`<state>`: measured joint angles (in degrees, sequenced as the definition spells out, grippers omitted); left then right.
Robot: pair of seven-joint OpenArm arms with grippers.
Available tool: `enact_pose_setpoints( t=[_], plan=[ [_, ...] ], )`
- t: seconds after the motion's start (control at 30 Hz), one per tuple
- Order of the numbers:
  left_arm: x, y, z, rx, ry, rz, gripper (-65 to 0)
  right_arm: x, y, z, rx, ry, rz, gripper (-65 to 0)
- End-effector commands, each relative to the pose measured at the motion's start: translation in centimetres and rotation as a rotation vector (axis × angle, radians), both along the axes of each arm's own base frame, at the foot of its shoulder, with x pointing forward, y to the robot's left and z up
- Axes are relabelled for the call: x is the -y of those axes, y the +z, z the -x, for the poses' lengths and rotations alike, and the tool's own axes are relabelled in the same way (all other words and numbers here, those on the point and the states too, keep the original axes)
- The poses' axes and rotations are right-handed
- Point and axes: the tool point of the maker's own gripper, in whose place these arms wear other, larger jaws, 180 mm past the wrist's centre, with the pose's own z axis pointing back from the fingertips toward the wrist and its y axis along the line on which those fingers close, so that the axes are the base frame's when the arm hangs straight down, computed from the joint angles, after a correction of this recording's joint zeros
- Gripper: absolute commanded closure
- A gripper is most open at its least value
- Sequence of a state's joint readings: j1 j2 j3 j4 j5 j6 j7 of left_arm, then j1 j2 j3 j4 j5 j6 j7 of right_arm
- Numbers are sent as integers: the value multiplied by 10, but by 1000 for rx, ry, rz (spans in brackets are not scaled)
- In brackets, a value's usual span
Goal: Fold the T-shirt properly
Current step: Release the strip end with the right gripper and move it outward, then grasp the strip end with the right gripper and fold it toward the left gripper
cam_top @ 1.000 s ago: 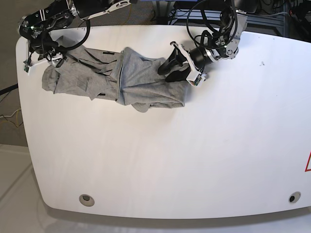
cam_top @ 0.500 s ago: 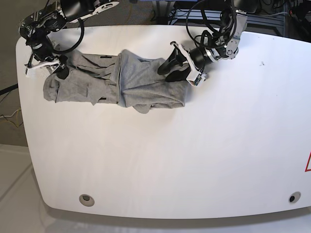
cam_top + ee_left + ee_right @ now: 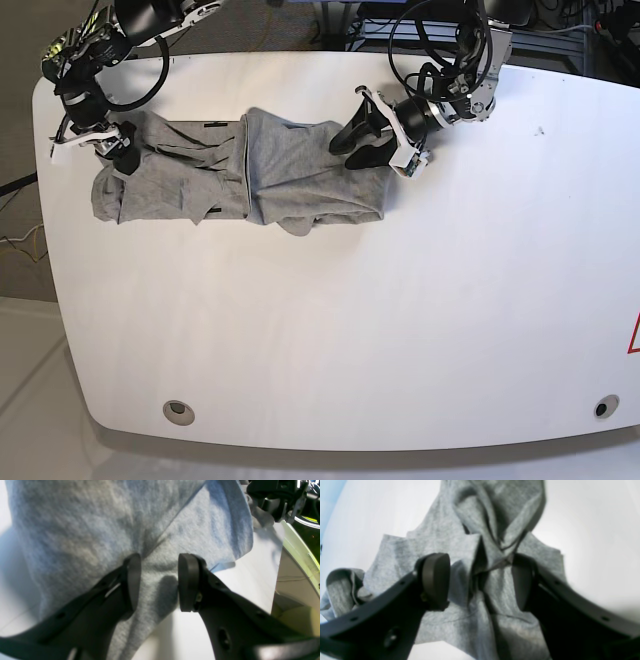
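- Grey and soft, the T-shirt (image 3: 235,175) lies bunched in a long, wrinkled strip near the far edge of the white table (image 3: 350,330). One side of the strip is near the table's rounded corner, and the other side ends near the middle of the far edge.
- No letters show on the cloth in any view.
- In the right wrist view the T-shirt (image 3: 480,585) has deep folds, and a dark seam runs between the two black fingers (image 3: 436,577).
- In the left wrist view the T-shirt (image 3: 105,530) fills most of the picture, with a bump of cloth sitting between the two fingers (image 3: 186,580).
- The left gripper (image 3: 365,138) sits at one end of the strip. Its jaws are partly apart and sit on both sides of that bump. It may be pinching the cloth loosely, but the view does not make clear whether it really grips.
- The right gripper (image 3: 100,145) is at the other end of the strip, by the table's corner. Its jaws are spread wide over the folds, and nothing is squeezed between them.
- Black cables (image 3: 440,40) loop above the left arm at the back of the table.
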<state>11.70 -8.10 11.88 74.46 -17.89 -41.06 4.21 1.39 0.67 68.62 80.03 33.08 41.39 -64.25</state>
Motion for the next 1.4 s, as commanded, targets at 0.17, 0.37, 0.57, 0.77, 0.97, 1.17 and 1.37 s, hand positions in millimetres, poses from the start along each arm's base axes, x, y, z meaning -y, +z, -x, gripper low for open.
enact_pose_setpoints(
  t=[0.17,0.37,0.57,0.77,0.97,1.17,1.37],
  plan=[
    [-6,-10,2,-19,-7,-59,-228,-21,-15,16,-152,87,14,-286],
    [-7,-10,2,-19,-6,-59,-228,-38,-11,8,-137,129,20,-231],
    [-7,-10,2,-19,-6,-59,-228,-64,-17,2,-137,185,-7,-155],
    [-7,-10,2,-18,-4,-59,-228,-75,-18,0,-135,206,-19,0],
    [-9,-11,3,-21,-5,-64,-228,-75,-17,-2,-128,211,-12,0],
    [-15,-12,3,-22,-7,-76,-228,-67,-4,-6,-103,206,38,0],
    [-15,-12,3,-22,-7,-76,-228,-65,17,-13,-64,204,101,0]
  ],
)
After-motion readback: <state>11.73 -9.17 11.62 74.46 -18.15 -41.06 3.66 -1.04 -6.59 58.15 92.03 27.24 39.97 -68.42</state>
